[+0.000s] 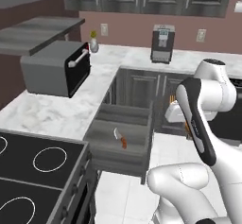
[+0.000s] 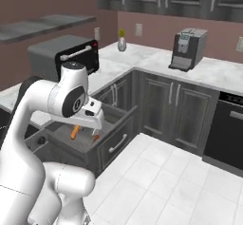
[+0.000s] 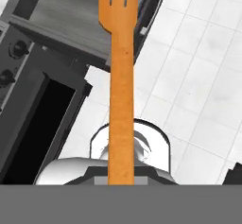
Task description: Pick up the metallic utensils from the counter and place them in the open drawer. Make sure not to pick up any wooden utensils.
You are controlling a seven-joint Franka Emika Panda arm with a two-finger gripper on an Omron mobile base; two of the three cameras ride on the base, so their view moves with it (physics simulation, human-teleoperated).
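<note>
One all-orange fork [image 3: 120, 76], light, stiff and slim, sits clamped by its handle in our closed jaws over the floor beside the drawer [image 1: 101, 145].

Both base views look down from behind onto the open drawer [image 1: 120, 140]; hand view looks floorward.

Worktop [image 1: 52, 112]: white marble with grey veining, L-shaped, on charcoal cabinets. On it, in the left base view: a grey toaster oven [image 1: 56, 68] with a black door at 10 o'clock; a small vase [image 1: 94, 43] at 11 o'clock, near the back wall; a coffee machine [image 1: 162, 43] at 1 o'clock.

Open drawer [image 1: 106, 124]: dark grey, pulled out below the worktop's edge. On its bottom lies one knife [image 1: 120, 138], silver blade, orange-brown handle.

Floor [image 2: 161, 181]: pale tiles.
</note>
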